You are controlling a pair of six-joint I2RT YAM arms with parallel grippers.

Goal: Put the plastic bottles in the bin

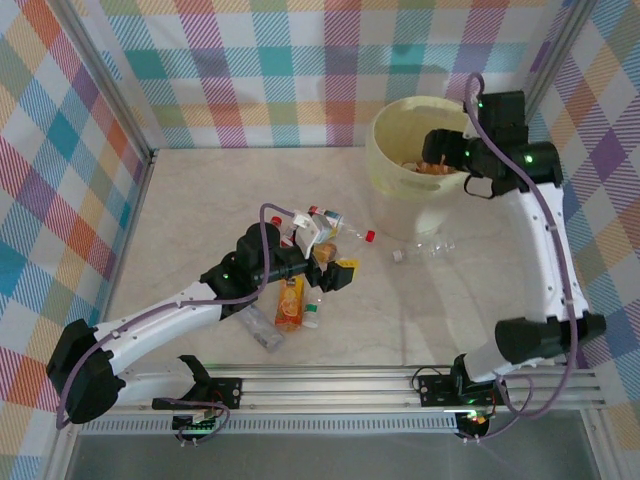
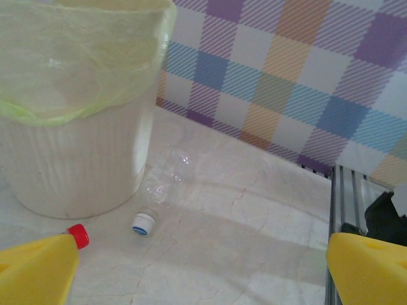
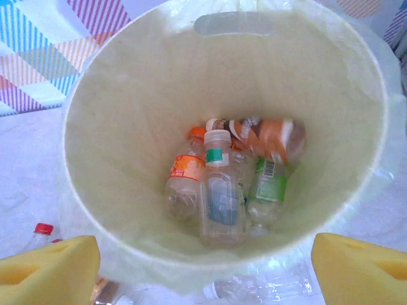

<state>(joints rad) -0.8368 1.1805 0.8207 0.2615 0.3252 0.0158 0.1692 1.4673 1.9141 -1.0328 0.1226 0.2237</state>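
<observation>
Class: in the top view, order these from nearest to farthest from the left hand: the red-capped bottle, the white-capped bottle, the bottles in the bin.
1. Nearest: red-capped bottle, right beside the left hand.
2. Next: white-capped bottle, lying further to the right.
3. Farthest: binned bottles, far right, inside the bin.

Top camera high behind arms; wrist cameras close, both toward bin [image 3: 127, 127]

Lab test cell w/ plaid cloth walls [image 1: 300, 70], alu frame rails [image 1: 350, 385].
</observation>
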